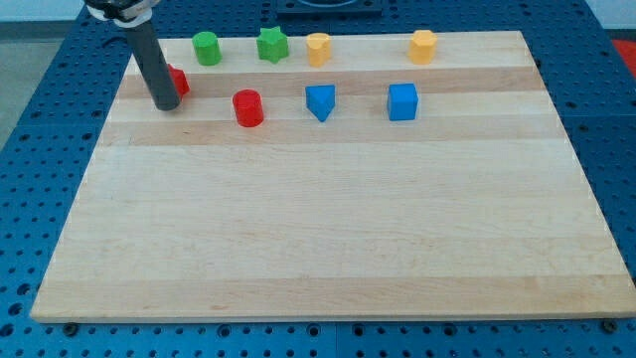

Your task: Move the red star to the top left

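Pressing against a small red block, my tip [166, 104], the lower end of a straight dark rod, is sitting near the top left corner of a pale wooden board [328, 239]. The rod has no jaws, so it is holding nothing and only touching the block from the view's left. That block, the red star [179, 81], is mostly hidden behind the rod, so its shape is hard to confirm. It is already lying close to the top left area.

Along the top edge are sitting a green cylinder [207, 48], a green star [272, 44], a yellow block [318, 48] and a second yellow block [423, 46]. Below them are resting a red cylinder [247, 107], a blue triangular block [320, 101] and a blue cube [402, 101].

Judging from this, the push is in its final stage. The next move calls for a short nudge toward the corner, stopping short of the board's edge.
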